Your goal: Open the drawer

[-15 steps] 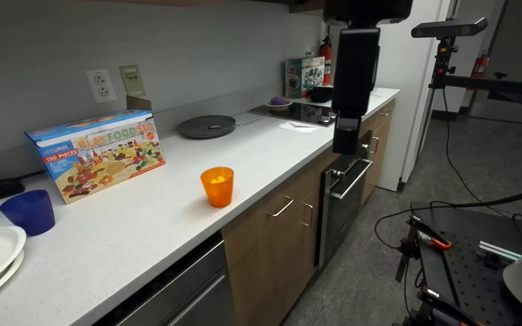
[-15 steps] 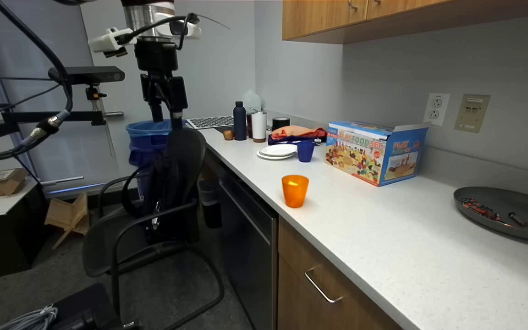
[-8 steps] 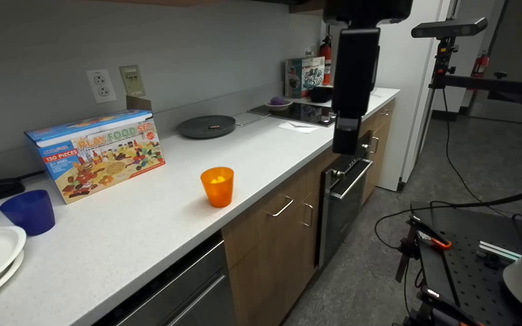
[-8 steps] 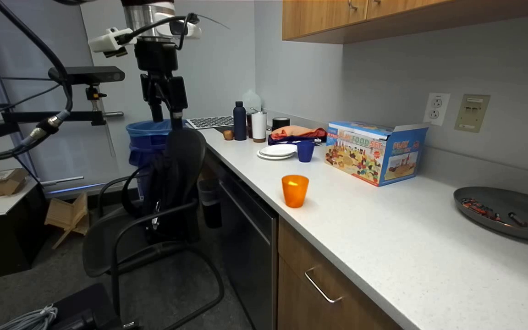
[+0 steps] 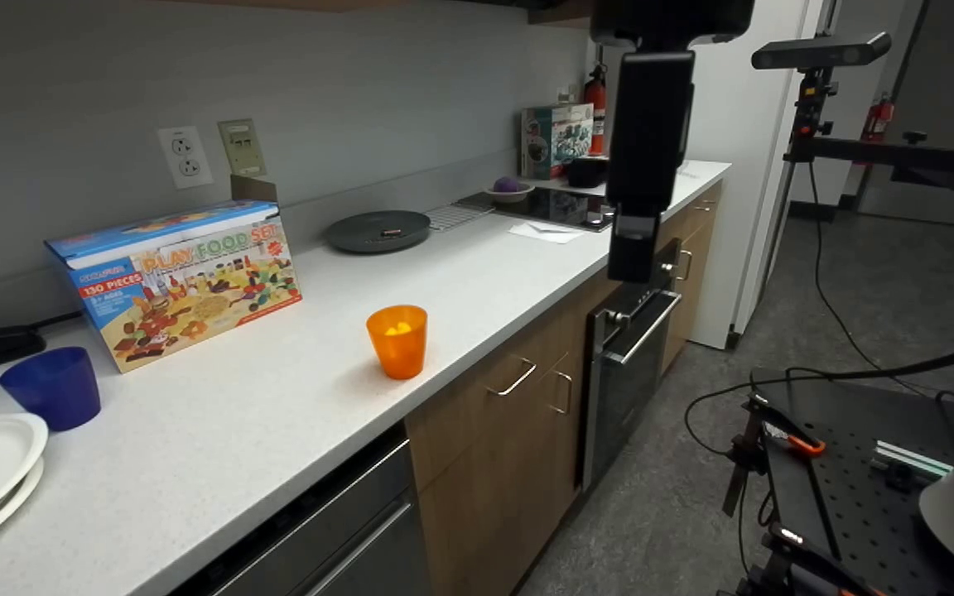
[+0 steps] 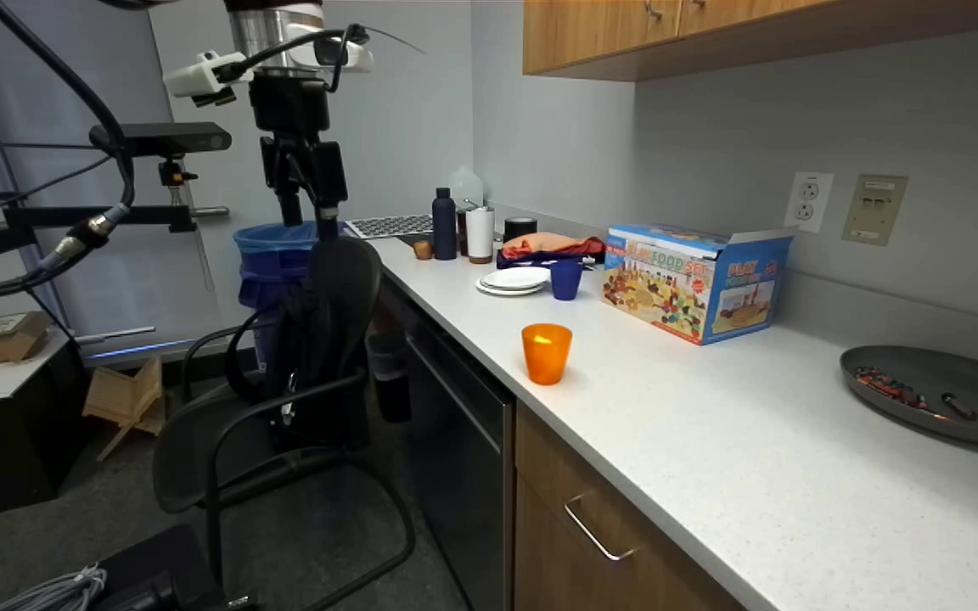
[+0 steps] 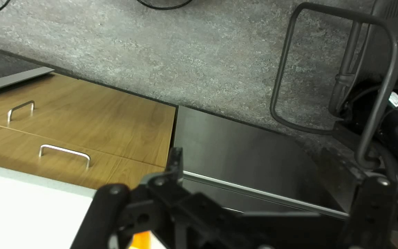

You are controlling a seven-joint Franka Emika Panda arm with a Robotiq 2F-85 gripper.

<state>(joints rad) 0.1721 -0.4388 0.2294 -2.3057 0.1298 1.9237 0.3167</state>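
- The shallow medium-brown wooden drawer, the thing of the task, is closed, just under the edge of the white countertop. Its slim silver bar handle is free; nothing touches it.
- The black two-finger gripper hangs high, well apart from this handle. Its fingers are spread wide and hold nothing.
- In my judgement, the reach is not yet begun, so most risks belong to the approach.
- In the wrist view, the gap between the fingers looks on the dark metal appliance front, while the drawer lies to the side. If the gripper goes straight down, it will probably miss the handle.
- The brown wooden cabinet door below has a similar silver door handle; to confuse the two would pull the wrong front.
- The orange translucent cup stands near the counter edge. A low sideways path could knock it.
- The bar is thin, so a finger may press against the wood instead of passing behind, and a shallow hold could slip during the pull.
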